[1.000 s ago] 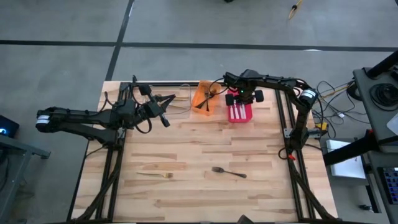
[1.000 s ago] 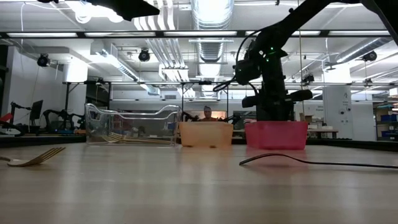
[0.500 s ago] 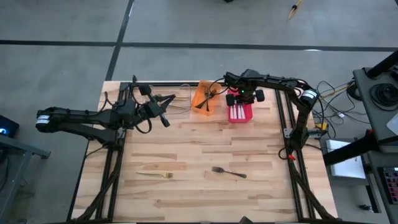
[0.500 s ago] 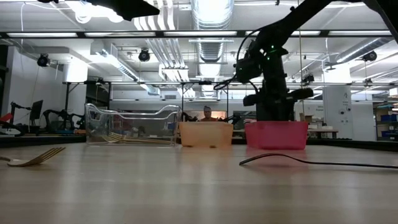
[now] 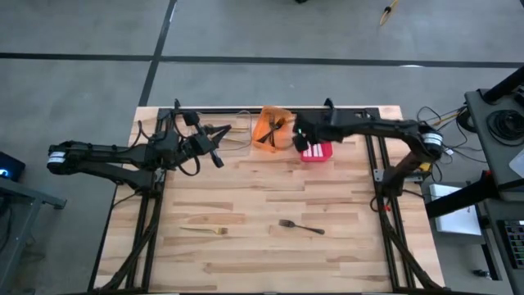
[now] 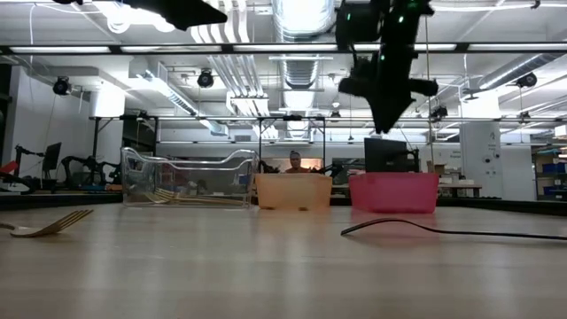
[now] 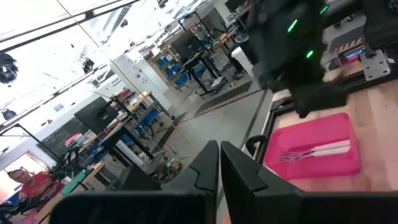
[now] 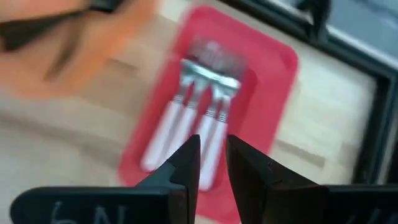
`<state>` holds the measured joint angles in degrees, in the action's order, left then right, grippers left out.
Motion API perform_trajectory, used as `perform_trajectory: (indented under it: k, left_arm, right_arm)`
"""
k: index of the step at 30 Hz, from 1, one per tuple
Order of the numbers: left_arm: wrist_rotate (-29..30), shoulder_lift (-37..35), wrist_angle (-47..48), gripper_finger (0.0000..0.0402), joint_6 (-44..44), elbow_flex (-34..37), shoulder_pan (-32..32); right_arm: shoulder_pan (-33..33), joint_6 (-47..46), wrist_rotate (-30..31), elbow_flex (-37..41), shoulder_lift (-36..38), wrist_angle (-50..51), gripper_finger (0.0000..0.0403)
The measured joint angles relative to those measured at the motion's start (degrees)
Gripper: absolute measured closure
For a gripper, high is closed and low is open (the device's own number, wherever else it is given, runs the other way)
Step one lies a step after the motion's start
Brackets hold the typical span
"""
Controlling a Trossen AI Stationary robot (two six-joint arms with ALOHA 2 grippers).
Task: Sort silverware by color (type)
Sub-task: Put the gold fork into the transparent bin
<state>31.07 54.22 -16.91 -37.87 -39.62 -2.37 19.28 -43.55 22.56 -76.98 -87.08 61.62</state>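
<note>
Right gripper, fingers slightly apart and empty, hovers above the red bin holding pale-handled forks. Next: fetch the black fork from the desk. Left gripper waits, fingers together.

Overhead looks down, low level, both wrists share red bin

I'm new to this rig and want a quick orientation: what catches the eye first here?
The red bin at the table's far edge, holding pale-handled forks, with the right pincer above it, holding nothing. Beside it stands an orange bin with dark utensils. Nearer, a black fork and a gold fork lie loose on the table.
</note>
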Motion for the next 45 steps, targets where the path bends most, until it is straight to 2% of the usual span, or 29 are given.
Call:
perform_trajectory:
  k: [5, 12, 14, 18, 21, 30, 37, 41, 45]
  left_arm:
    - [0.0, 0.1, 4.2, 0.0402, 4.9, 0.0, 0.0]
    - [-0.7, 1.1, 9.6, 0.0402, 14.2, 0.0, 0.1]
    - [-4.4, 1.4, 10.0, 0.0402, 17.3, 0.0, 0.1]
    - [-16.3, 1.5, 12.1, 0.0402, 22.8, -1.9, 0.2]
    - [-19.3, 1.8, 15.6, 0.0402, 25.6, -3.6, 0.2]
    - [-20.3, 5.8, 31.1, 0.0402, 36.6, -7.6, 0.2]
    - [-28.5, 11.4, 47.2, 0.0402, 47.1, -10.5, 1.0]
    - [-33.2, 15.0, 59.3, 0.0402, 54.0, -12.2, 3.6]
    - [-36.6, 18.5, 69.7, 0.0402, 60.7, -12.3, 9.1]
  right_arm:
    - [-9.8, 3.0, 3.4, 5.6, 4.9, -11.1, 0.0340]
    - [-18.9, 13.0, 4.9, 17.8, 9.6, -37.5, 0.0339]
    - [-19.8, 16.0, 4.5, 21.3, 10.7, -44.4, 0.0339]
    - [-19.8, 21.0, 2.1, 26.0, 13.4, -53.6, 0.0339]
    - [-19.5, 25.4, 0.7, 27.4, 16.0, -55.3, 0.0340]
    - [-19.6, 35.2, -1.6, 28.3, 21.6, -56.8, 0.0343]
    - [-19.8, 40.8, -2.0, 28.5, 21.3, -56.6, 0.0344]
    - [-19.8, 43.3, -2.0, 28.5, 21.7, -56.8, 0.0345]
    - [-19.8, 45.8, -2.0, 28.5, 22.2, -58.3, 0.0342]
